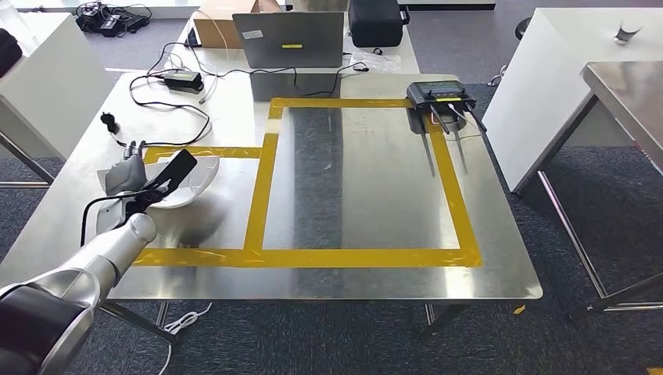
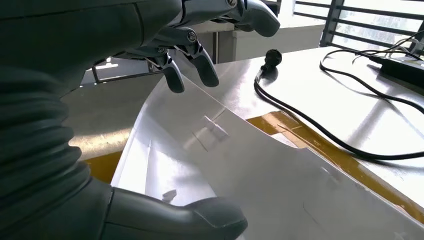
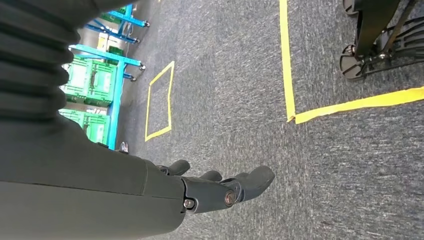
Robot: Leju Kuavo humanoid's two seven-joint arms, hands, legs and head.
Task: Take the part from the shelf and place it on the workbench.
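Left hand (image 1: 148, 183) out over the near left part of the steel workbench (image 1: 360, 180), open over the white part (image 1: 191, 181), not gripping it: thumb (image 2: 200, 215) in front of the thin moulded sheet, fingers extended near its far corner. Part within the small yellow-taped box (image 1: 199, 203) beside the larger taped square; contact with the surface cannot be told. Just beyond the fingers, a black cable (image 2: 320, 125) and its plug (image 2: 270, 59) on the steel, with yellow tape running beneath the far edge of the part. Farther from the hand, a laptop (image 1: 293, 39), a black case (image 1: 377, 22) and a small black box with antennas (image 1: 440, 95) near the far edge.

Right hand (image 3: 215, 187) hanging over grey carpet, holding nothing, fingers loosely extended and slightly apart. Yellow floor tape (image 3: 287, 60) past the fingertips, blue racks with green crates (image 3: 90, 85) well off to one side
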